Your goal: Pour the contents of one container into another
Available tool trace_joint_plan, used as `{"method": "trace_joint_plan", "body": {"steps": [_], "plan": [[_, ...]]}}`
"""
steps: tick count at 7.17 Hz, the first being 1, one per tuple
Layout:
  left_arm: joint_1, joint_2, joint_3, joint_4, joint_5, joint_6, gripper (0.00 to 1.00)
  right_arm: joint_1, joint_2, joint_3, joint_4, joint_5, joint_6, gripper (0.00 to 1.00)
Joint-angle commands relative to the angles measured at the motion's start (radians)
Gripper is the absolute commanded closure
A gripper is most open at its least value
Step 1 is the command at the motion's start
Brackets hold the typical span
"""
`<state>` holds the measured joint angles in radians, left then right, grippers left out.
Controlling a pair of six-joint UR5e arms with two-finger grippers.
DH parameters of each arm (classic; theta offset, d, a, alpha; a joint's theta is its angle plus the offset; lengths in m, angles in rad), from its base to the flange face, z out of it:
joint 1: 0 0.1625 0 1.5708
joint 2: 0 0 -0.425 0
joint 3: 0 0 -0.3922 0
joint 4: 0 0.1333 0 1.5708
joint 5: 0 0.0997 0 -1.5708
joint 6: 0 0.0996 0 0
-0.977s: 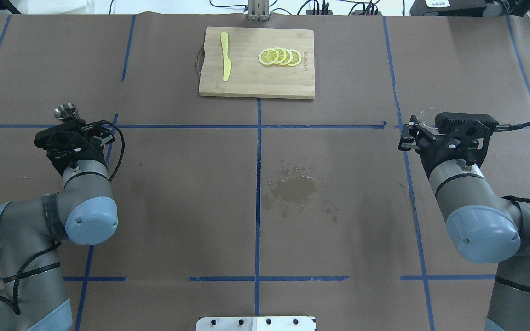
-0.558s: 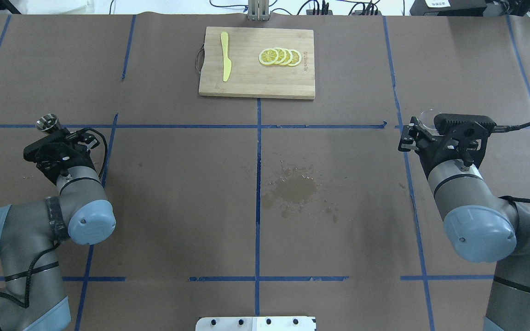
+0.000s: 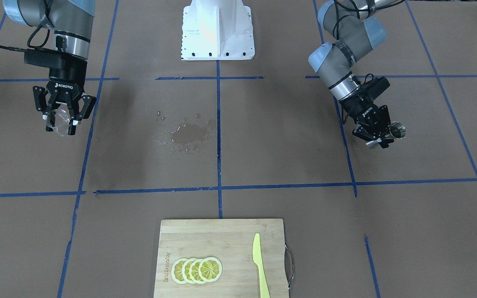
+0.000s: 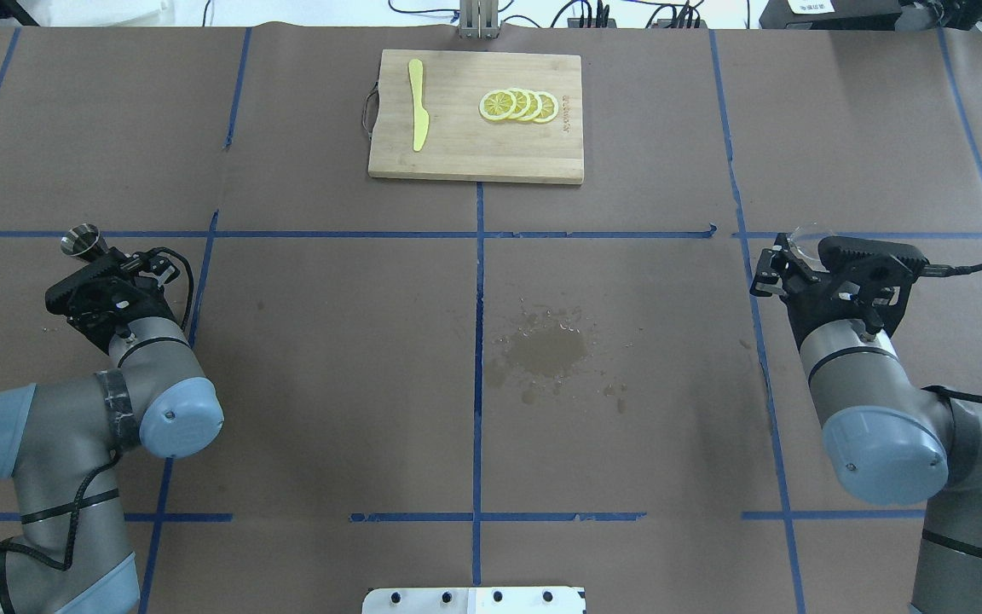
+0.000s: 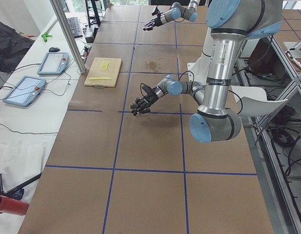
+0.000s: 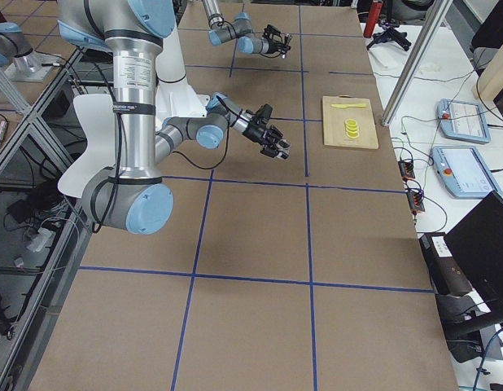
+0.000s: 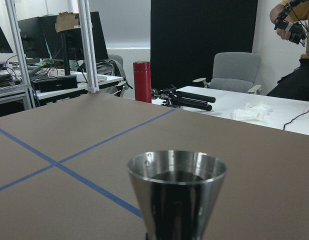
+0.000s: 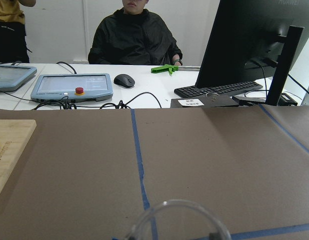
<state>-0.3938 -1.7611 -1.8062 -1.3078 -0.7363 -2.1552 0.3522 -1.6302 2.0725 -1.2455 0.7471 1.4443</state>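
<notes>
My left gripper (image 3: 382, 138) is clamped on the jigger (image 7: 177, 195) over the table's (image 4: 329, 409) left side, my right gripper (image 3: 61, 126) clamped on the glass (image 3: 57, 120) over its right side, the two well apart, a wet patch (image 4: 546, 351) between them, a board (image 4: 474, 145) beyond.

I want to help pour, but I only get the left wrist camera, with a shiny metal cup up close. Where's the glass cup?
Observer: The glass cup sits in the right gripper, across the table from the jigger in the left gripper.
Operator: Is anything wet?
Observer: Yes, a wet patch marks the table's middle, between the arms.
Operator: What else is there?
Observer: A cutting board with lemon slices and a yellow knife.
</notes>
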Motion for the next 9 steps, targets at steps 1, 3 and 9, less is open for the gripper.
{"method": "trace_joint_plan", "body": {"steps": [1,3,9], "plan": [[0.001,0.000,0.002,0.001,0.000,-0.002,1.00,-0.056,-0.071,-0.003,0.110,-0.061,0.007,1.00],[0.016,-0.003,0.025,0.030,0.000,-0.041,1.00,-0.105,-0.088,-0.006,0.113,-0.099,0.094,1.00],[0.092,-0.075,0.088,0.263,-0.001,-0.214,1.00,-0.156,-0.158,-0.006,0.198,-0.112,0.116,1.00]]}}
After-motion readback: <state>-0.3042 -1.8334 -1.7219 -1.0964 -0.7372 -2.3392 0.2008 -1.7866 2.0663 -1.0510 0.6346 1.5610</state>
